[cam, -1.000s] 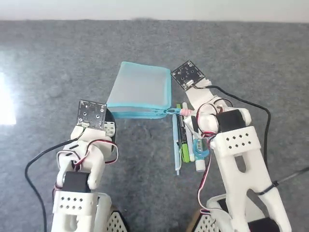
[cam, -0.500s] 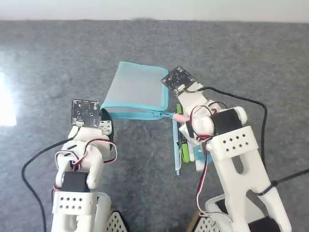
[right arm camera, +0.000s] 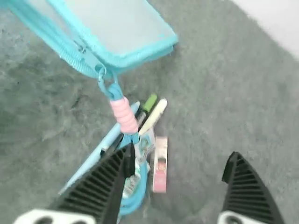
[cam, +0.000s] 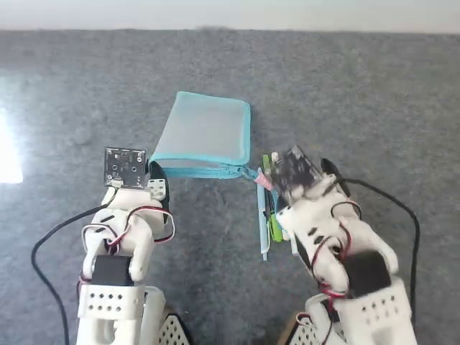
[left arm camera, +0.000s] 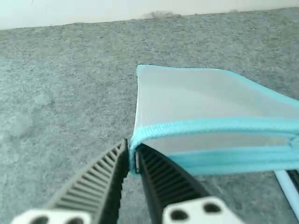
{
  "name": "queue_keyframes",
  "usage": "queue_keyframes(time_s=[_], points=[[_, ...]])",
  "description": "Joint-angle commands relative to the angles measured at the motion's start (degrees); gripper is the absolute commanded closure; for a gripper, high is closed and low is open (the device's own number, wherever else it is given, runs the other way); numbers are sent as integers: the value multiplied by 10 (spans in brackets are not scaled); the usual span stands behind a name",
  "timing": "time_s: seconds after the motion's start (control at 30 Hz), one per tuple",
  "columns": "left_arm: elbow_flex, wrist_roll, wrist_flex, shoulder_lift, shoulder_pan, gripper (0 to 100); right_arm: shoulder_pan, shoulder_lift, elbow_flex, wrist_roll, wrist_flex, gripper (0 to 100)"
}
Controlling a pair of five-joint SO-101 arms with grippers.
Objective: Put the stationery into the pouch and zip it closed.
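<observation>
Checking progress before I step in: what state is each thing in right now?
pouch: appears unzipped, mouth gaping.
zip pull: free, at the pouch end nearest the stationery.
stationery: lying loose beside the pouch, none inside.
left gripper: shut on a pouch corner.
right gripper: open, empty, over the stationery.

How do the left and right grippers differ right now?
The left gripper is shut on the pouch's corner; the right gripper is open and holds nothing. The left gripper sits at the end away from the zip pull; the right gripper is above the stationery beside the pull. Both are near the pouch's zip edge.
</observation>
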Motion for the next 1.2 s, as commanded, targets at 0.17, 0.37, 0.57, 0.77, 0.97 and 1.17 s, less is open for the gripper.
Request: queue_keyframes(time_s=[0.17, 0.37, 0.57, 0.77, 0.97, 1.17], points=[[-36, 37, -8, -7, -70, 989, 38, 247, -43, -70, -58, 696], [-34, 37, -7, -7, -80, 989, 41, 444, -122, -97, -52, 696], [-34, 37, -9, -7, -79, 989, 41, 492, -124, -123, -35, 696], [-34, 37, -7, -7, -78, 989, 42, 493, -124, -94, 3, 696], [-34, 37, -7, -7, -78, 989, 73, 496, -129, -89, -36, 696], [-34, 37, -6, -7, -78, 989, 124, 497, -139, -37, -55, 696]])
